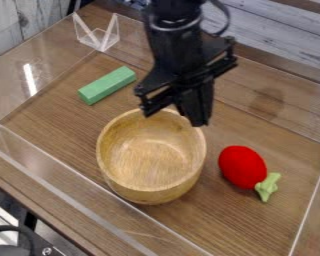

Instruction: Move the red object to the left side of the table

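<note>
Wood-grain table (276, 105) under everything. Black gripper (198, 116), jaws closed on nothing, above far rim of wooden bowl (151, 155). Green block (107, 86) behind-left. Red toy fruit (243, 164) just right of bowl, on tabletop.

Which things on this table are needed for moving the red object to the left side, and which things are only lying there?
Needed for the job:
- red object, lying to the right of the bowl
- table
- end effector, shut and holding nothing, above the bowl's far rim

Only lying there:
- wooden bowl, nothing in it
- green block
- clear stand at the back
</note>
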Controlling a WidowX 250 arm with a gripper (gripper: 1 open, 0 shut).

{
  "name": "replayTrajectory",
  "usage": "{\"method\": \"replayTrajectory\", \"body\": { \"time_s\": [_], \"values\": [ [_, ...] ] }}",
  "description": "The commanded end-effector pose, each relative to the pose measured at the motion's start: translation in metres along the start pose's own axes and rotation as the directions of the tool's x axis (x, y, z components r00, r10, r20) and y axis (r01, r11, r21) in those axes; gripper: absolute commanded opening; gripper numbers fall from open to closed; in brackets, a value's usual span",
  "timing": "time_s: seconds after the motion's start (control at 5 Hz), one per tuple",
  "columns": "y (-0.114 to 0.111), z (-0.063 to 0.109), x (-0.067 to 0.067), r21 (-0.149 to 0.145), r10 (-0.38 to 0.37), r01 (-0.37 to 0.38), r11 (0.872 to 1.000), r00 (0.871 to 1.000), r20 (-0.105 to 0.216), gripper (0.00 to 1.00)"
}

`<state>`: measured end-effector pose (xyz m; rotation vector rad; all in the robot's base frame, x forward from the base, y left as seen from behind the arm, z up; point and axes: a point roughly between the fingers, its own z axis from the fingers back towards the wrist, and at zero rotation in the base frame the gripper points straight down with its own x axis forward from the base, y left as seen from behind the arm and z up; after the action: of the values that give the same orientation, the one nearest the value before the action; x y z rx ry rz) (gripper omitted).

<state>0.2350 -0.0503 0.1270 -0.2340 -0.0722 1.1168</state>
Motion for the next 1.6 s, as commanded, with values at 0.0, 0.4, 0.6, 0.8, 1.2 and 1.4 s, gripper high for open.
{"method": "replayTrajectory", "body": {
  "time_s": [0.0,0.4,0.6,0.8,1.2,1.4],
  "values": [
    [-0.017,0.005,-0.007,-0.031,0.045,-0.045,0.999,0.999,0.017,0.0],
    [-0.02,0.017,-0.011,-0.02,0.067,-0.067,0.998,0.998,0.016,0.0],
    [-0.021,0.022,-0.014,-0.011,0.084,-0.084,0.996,0.996,0.016,0.0],
    [-0.025,0.011,-0.016,-0.005,0.169,-0.169,0.986,0.985,0.034,0.0],
    [-0.027,-0.02,-0.023,0.007,0.259,-0.259,0.966,0.964,0.055,1.0],
    [-0.028,-0.012,-0.015,-0.009,0.268,-0.268,0.963,0.963,0.031,0.0]
  ]
}}
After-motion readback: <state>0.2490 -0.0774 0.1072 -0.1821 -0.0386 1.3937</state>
